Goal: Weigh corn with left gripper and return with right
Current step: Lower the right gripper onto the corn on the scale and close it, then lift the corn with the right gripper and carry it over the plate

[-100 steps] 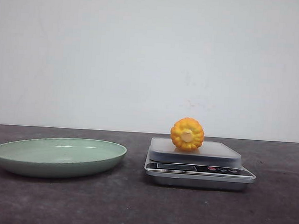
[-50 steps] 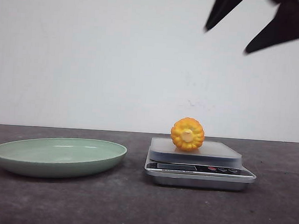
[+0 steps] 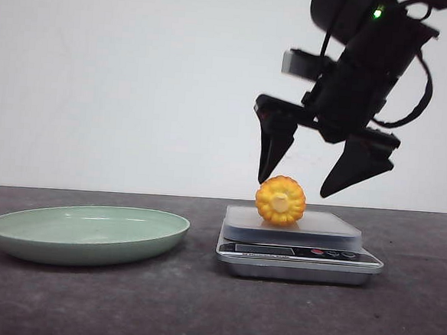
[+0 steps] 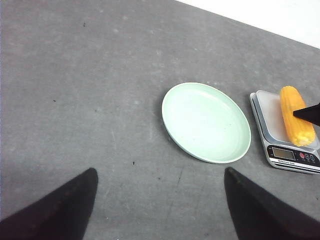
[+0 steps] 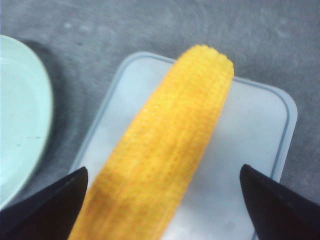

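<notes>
Corn point(image 3: 280, 201) lying on scale point(image 3: 298, 249) platform, pale core end facing front camera, long axis running away from it. Actually a full-length cob per both wrist views, not a stub; spans most of platform front to back. Scale sitting on dark grey worktop point(image 3: 198, 311), display and buttons on near edge; reading too small to make out.

Right gripper point(image 3: 303, 184) hanging directly above corn, jaws spread wide, one finger tip point(image 3: 268, 171) just above cob's left shoulder, other finger out to the right and clear. No contact visible in front view, though gap at left tip is tight, possibly near-touching. Right wrist view: corn centred between the two finger tips, platform point(image 5: 240, 150) under it, plate edge at side.

Left gripper point(image 4: 160, 205) not in front view; per left wrist view, jaws spread wide, holding nothing, well back from everything with bare worktop between fingers. Green plate point(image 3: 87, 235) left of scale, apart from it, nothing in it. Same plate and scale seen together in left wrist view, with a right finger tip crossing over corn.
</notes>
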{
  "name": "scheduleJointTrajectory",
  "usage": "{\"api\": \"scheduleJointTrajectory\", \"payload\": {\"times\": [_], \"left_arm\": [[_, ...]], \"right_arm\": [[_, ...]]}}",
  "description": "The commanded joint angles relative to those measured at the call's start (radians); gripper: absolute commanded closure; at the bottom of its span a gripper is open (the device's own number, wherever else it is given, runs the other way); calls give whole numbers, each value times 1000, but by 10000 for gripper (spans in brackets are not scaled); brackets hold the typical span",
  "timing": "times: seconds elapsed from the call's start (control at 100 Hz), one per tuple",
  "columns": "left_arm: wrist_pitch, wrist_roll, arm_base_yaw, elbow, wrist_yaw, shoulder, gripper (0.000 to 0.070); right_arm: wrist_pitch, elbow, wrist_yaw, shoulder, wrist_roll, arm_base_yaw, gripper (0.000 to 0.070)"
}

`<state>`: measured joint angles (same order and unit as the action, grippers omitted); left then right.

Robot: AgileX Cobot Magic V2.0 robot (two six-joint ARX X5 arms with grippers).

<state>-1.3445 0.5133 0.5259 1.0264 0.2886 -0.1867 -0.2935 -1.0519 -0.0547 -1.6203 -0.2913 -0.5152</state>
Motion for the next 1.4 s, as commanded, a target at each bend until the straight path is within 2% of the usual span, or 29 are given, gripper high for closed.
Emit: {"api": "scheduleJointTrajectory", "payload": {"times": [0.0,0.04,0.13,0.16,0.28,0.37,0.59,0.71,0.95,1.15,1.39], "left_arm": [[13,-2,3,10,-1,-1,230],[13,-4,3,10,-1,-1,230],[14,-6,3,10,0,-1,230],[14,-8,3,10,0,-1,230],[24,-19,3,10,2,-1,230],[31,-26,3,10,2,-1,230],[36,-29,3,10,2,-1,230],[36,-29,3,10,2,-1,230],[53,-28,3,10,2,-1,230],[78,-29,3,10,2,-1,230],[103,-31,3,10,2,-1,230]], "right_arm": [[8,-21,3,-24,-21,-6,260],[6,-21,4,-27,-24,-6,293],[0,-21,3,-28,-43,-6,302],[0,-21,3,-28,-49,-6,326],[-3,-21,3,-28,-65,-6,582],[-4,-21,4,-28,-66,-8,700],[16,-30,8,1,-66,-8,700],[8,-53,3,77,-38,-17,700],[-40,-214,-8,141,-4,-119,700],[-28,-368,15,24,-37,-261,700],[-14,-473,56,-197,-80,-352,700]]}}
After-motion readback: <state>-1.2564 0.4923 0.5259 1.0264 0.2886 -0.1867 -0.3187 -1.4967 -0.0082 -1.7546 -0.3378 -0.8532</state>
